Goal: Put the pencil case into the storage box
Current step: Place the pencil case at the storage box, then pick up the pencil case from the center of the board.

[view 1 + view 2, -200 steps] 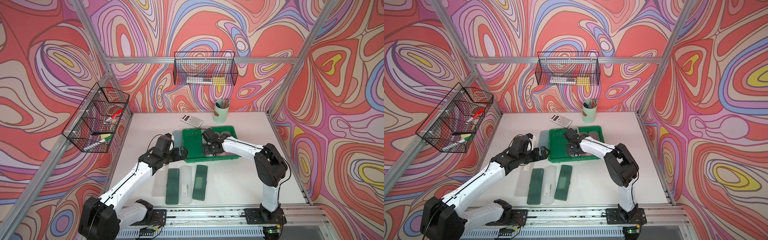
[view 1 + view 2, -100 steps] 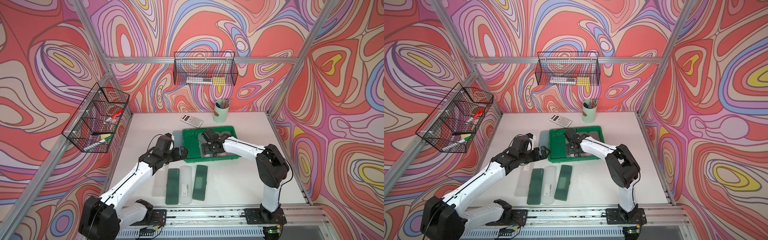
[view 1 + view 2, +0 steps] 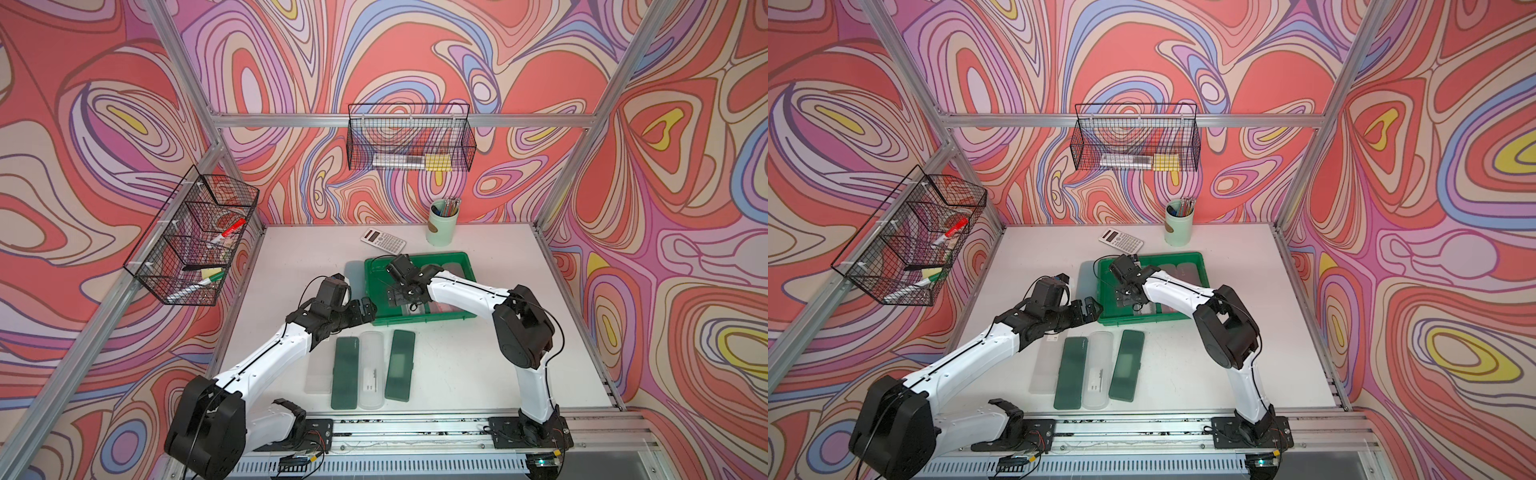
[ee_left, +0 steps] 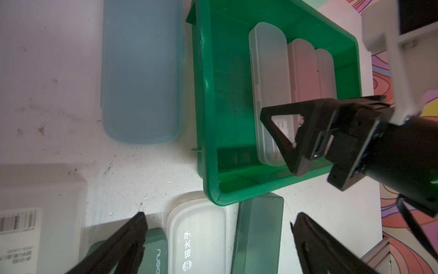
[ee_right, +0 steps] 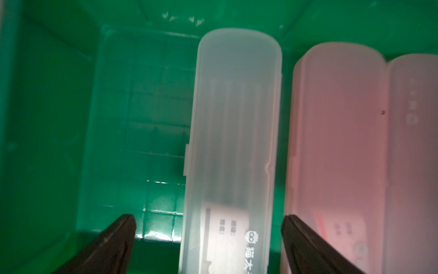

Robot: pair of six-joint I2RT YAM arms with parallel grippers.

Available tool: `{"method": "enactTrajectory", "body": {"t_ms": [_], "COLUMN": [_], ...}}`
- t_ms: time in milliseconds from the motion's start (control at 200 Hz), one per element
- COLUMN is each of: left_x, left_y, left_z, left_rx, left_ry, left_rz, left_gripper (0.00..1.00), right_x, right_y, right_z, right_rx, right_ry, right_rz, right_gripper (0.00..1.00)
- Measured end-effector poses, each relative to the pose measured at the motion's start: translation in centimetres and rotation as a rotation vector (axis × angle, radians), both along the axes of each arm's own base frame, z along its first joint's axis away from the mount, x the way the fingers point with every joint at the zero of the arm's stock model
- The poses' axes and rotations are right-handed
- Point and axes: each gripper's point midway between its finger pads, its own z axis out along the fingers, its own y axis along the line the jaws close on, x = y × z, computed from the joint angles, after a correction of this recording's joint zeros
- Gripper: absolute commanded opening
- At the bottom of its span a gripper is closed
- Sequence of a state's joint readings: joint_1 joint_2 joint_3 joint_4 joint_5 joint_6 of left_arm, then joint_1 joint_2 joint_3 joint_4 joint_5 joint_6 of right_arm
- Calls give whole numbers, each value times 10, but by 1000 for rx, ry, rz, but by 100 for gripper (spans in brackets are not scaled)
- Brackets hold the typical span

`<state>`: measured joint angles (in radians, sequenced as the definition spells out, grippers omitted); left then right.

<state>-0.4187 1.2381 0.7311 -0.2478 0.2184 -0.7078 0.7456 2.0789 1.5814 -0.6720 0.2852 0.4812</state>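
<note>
Walls [image 3: 415, 50] on three sides: swirly red, pink, purple print, aluminium posts [image 3: 184, 58] at corners. White tabletop [image 3: 478, 365]; black wire basket [image 3: 409, 137] on back wall, second basket [image 3: 195, 237] on left wall.

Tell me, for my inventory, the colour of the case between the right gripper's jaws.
Pencil case: frosted translucent white, best in the right wrist view.

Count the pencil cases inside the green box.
3, side by side: a clear case straddled by the open right gripper, a pink case beside it, a paler case beyond. The arm may hide more.
</note>
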Motion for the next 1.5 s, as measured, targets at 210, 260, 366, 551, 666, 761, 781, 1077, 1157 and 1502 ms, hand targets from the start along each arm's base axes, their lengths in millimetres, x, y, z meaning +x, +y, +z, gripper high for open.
{"method": "enactTrajectory", "body": {"t_ms": [210,260,366,551,666,761,781,1077,1157,1502], "left_x": [3,4,4,4,4,3,3,-9,-15,-52], "left_y": [-5,-6,-6,-6,-6,-5,-5,3,8,31], "left_z": [-2,-1,-1,-1,-1,-1,0,10,16,21], "left_rx": [-29,-31,-30,-29,-29,-29,-27,-3,10,26], "left_ry": [2,0,-1,-2,-3,-2,-3,-14,-21,-5], "left_rz": [-2,-2,-3,-5,-5,-5,-7,-12,-6,30], "left_gripper": [99,99,99,99,99,99,99,99,99,99], "right_x": [5,8,12,14,17,19,20,15,6,-110], "right_y": [-15,-18,-24,-31,-36,-39,-40,-42,-44,-18], "right_z": [-14,-11,-7,-5,-5,-5,-5,16,43,104], "right_rx": [-99,-120,-154,-182,-184,-180,-179,-94,-27,270], "right_ry": [-11,-25,-51,-63,-66,-65,-66,-67,-89,-100], "right_rz": [-34,-42,-52,-65,-83,-97,-101,-140,-156,-124], "right_gripper": [98,98,98,98,98,98,98,98,98,98]}}
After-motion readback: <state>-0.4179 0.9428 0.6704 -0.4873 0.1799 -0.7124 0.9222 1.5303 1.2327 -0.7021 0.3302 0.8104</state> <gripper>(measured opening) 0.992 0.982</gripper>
